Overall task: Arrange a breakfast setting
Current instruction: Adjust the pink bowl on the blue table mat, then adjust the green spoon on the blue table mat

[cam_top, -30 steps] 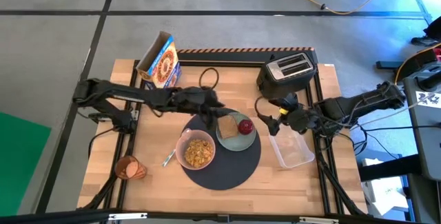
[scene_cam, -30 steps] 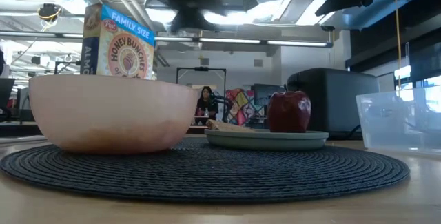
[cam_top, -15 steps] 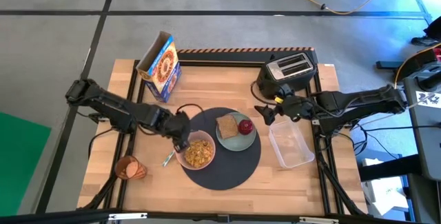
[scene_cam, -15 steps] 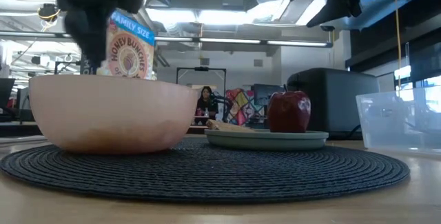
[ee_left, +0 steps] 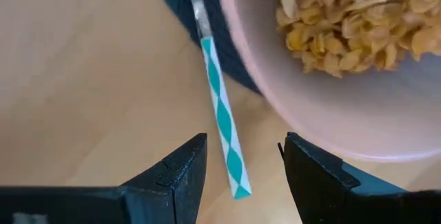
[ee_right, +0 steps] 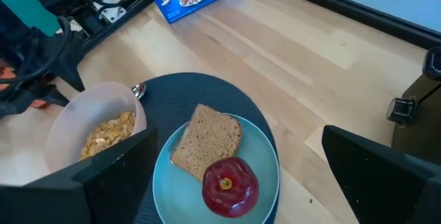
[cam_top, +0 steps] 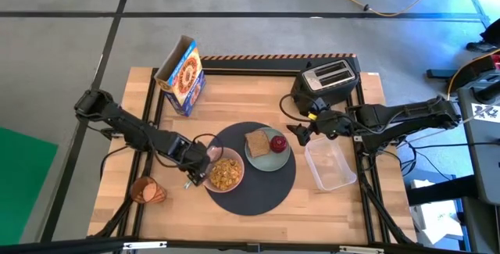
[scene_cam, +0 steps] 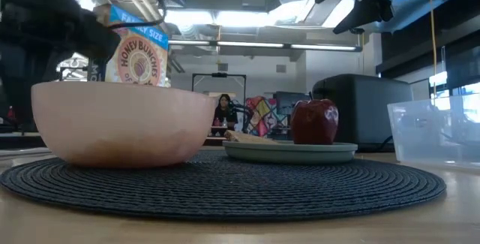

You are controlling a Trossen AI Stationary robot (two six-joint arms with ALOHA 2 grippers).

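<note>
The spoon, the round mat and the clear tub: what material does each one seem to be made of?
The spoon: shiny silver neck and bowl, so probably metal; its handle has a matte teal-and-white diamond pattern, perhaps plastic or a coating. The round mat: dark grey, matte, with concentric ribbed cords, so it looks woven, fibre or vinyl. The clear tub: see-through with thin glossy walls, most likely plastic.

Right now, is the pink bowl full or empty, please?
Partly filled: the pink bowl holds cereal flakes covering its bottom, well below the rim.
</note>
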